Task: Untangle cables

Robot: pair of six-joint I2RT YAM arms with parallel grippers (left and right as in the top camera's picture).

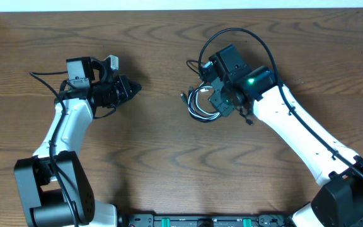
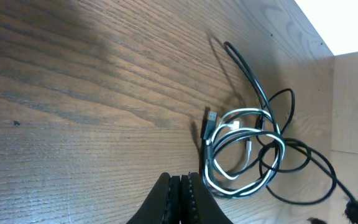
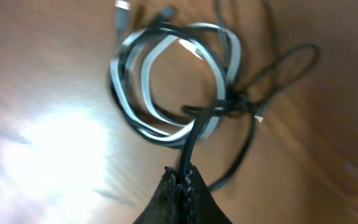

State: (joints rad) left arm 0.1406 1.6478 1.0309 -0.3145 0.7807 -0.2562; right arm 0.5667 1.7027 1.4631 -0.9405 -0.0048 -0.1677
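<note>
The cables hang as one tangle above the wooden table: a white cord coiled in loops together with a thin black cord that trails out in wider loops. My right gripper is shut on a strand of the black cord just beside the coil, where the white cord circles. From overhead, the right gripper hangs over the tangle. My left gripper is shut and holds nothing, well left of the tangle; its tips point toward the coil.
Small plug ends stick out at the coil's left side. A pale wall borders the table's far edge. Thicker black wires arch over the right wrist. The arm bases stand at the near edge.
</note>
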